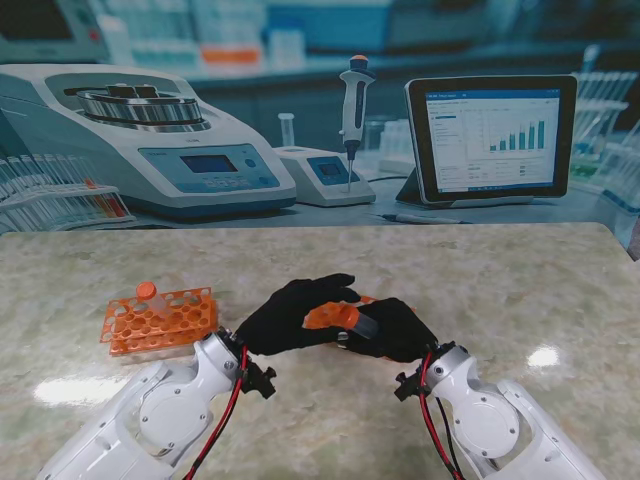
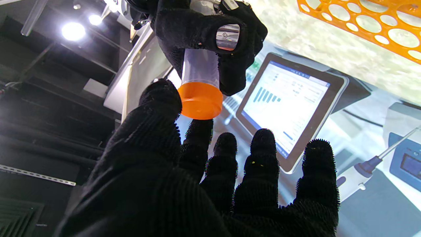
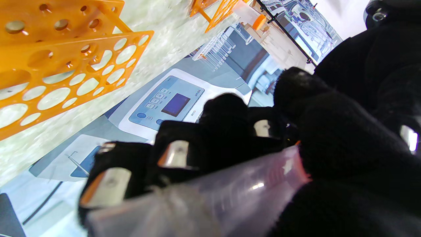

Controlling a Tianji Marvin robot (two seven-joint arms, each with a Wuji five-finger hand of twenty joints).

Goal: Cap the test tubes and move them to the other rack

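Left wrist view shows the main risk: the orange cap (image 2: 200, 100) sits on the end of the clear tube (image 2: 200, 67), and the left hand (image 2: 184, 184) is still open and not yet gripping its rim, the fingers spread apart beyond it. If the left hand turns the cap crooked, it may cross-thread or pop off and drop to the counter (image 1: 420, 270). I cannot tell whether the cap is seated fully.

A second risk lies with the right hand (image 1: 395, 330), which is wrapped closed around the tube body; in the right wrist view the tube (image 3: 210, 194) lies across the palm under curled fingers (image 3: 227, 112). If the tube spins inside that grip while the cap is twisted, no tightening happens.

From the stand view, the tube is held between both hands above the counter, slanted, cap end toward the left hand (image 1: 290, 315). One rack (image 1: 160, 320) stands to the left with a capped tube (image 1: 150, 294) in it; another rack (image 3: 62, 75) lies just behind the hands, mostly hidden.
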